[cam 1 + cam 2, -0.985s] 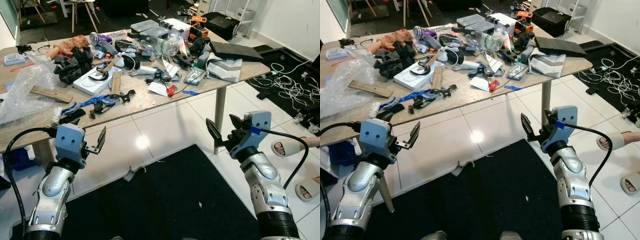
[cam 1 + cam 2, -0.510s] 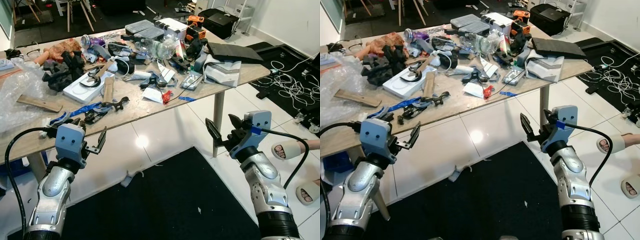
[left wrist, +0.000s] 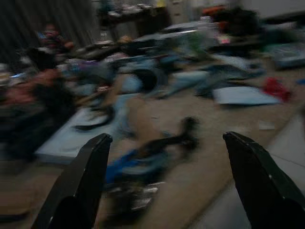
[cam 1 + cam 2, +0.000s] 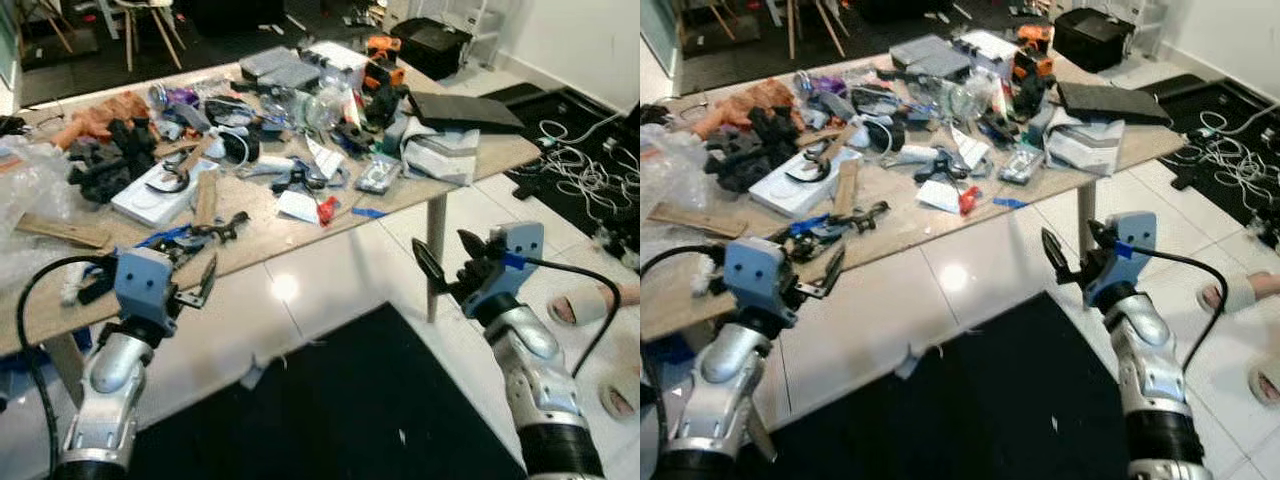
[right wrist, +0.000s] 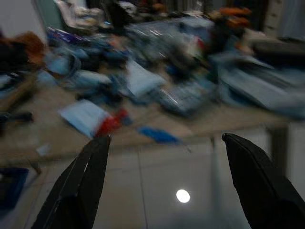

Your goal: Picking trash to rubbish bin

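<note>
Both released: left gripper (image 4: 205,282) | right gripper (image 4: 446,262) | short of table (image 4: 262,225) edge

We see bare white floor (image 4: 330,270) open beneath the table's near edge (image 4: 300,232). Above it, clutter (image 4: 300,150) crowds the tabletop (edge to edge).

Wooden table (image 4: 270,215); glossy floor tiles (image 4: 330,265); matt black rug (image 4: 340,410)

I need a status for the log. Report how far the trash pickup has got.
Nothing looks done: no trash is held. Both the left gripper and right gripper are open and raised short of the cluttered table. Everything is left: crumpled paper scraps lie on the table, another scrap on the floor.
</note>
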